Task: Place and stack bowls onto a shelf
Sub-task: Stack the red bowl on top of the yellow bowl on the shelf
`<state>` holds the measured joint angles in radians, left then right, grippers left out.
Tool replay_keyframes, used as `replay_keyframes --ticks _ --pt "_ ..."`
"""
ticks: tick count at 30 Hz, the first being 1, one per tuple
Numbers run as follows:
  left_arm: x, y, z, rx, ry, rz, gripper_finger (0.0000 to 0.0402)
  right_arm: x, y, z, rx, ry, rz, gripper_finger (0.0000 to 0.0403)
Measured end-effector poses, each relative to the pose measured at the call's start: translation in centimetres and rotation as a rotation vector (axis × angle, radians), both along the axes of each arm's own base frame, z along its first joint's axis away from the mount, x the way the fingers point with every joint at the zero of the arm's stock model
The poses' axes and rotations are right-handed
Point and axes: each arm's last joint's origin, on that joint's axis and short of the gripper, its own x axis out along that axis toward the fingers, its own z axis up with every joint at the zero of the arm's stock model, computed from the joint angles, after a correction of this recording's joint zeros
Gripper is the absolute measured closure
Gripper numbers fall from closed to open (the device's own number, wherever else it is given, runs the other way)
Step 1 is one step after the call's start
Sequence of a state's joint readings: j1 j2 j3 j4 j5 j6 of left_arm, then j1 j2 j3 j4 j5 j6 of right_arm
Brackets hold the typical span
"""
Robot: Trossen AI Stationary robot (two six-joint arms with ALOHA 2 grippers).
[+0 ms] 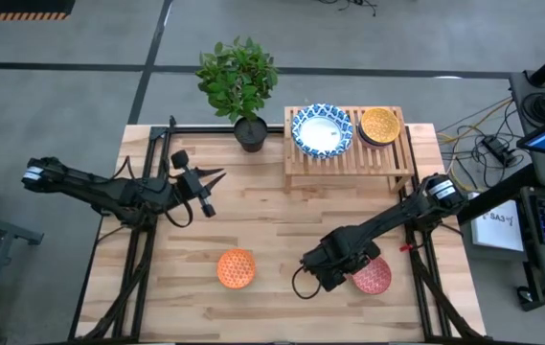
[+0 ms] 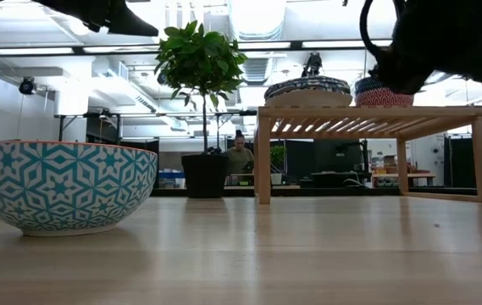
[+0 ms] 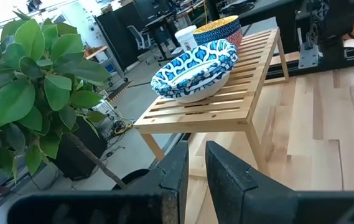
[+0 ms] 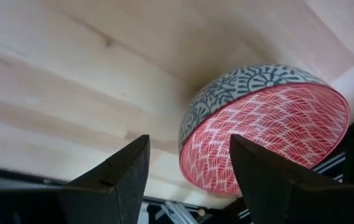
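The slatted wooden shelf [image 1: 349,159] stands at the table's far right. On it sits a wide blue-and-white bowl [image 1: 322,130] with a white inside, and beside it a yellow bowl [image 1: 379,126] nested in a dark blue one. An orange bowl [image 1: 237,268] rests on its base on the near middle of the table. A pink-red bowl [image 4: 270,137] sits at the near right. My right gripper [image 4: 189,149] is open at that bowl's left side, one finger over its inside and one outside its wall; I see no touch. My left gripper [image 3: 196,168] is shut, held high at the left and pointing toward the shelf.
A potted plant [image 1: 238,81] in a black pot stands at the far edge, just left of the shelf. Bare wooden planks lie between the orange bowl and the shelf. In the low view the orange bowl's teal-patterned outside [image 2: 61,186] fills the near left.
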<state>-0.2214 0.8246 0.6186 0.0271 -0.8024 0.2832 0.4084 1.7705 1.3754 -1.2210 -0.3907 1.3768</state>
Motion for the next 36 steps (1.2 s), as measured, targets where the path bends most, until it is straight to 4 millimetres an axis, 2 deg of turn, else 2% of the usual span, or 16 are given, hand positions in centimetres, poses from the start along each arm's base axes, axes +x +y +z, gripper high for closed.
replay_keyframes --ticks 7,11,14,22,24,30,36 --pt "0.0 0.0 0.0 0.0 -0.001 0.001 0.0364 0.2 0.8 -1.9 -0.027 0.058 0.007 0.02" --pt "0.0 0.0 0.0 0.0 -0.001 0.001 0.0364 0.3 1.1 -2.8 -0.037 0.083 0.017 0.0218" --pt "0.0 0.0 0.0 0.0 -0.001 0.001 0.0364 0.3 1.2 -3.1 -0.041 0.09 0.019 0.0248" --pt "0.0 0.0 0.0 0.0 -0.001 0.001 0.0364 0.5 1.3 -3.2 -0.031 0.07 0.02 0.0367" --pt "0.0 0.0 0.0 0.0 -0.001 0.001 0.0364 0.7 1.4 -3.2 -0.017 0.046 0.035 0.0386" --pt "0.0 0.0 0.0 0.0 -0.001 0.001 0.0364 1.6 1.9 -2.0 0.069 -0.045 0.109 0.0389" --pt "0.0 0.0 0.0 0.0 -0.001 0.001 0.0364 3.8 2.7 1.9 0.128 -0.273 0.293 0.039"
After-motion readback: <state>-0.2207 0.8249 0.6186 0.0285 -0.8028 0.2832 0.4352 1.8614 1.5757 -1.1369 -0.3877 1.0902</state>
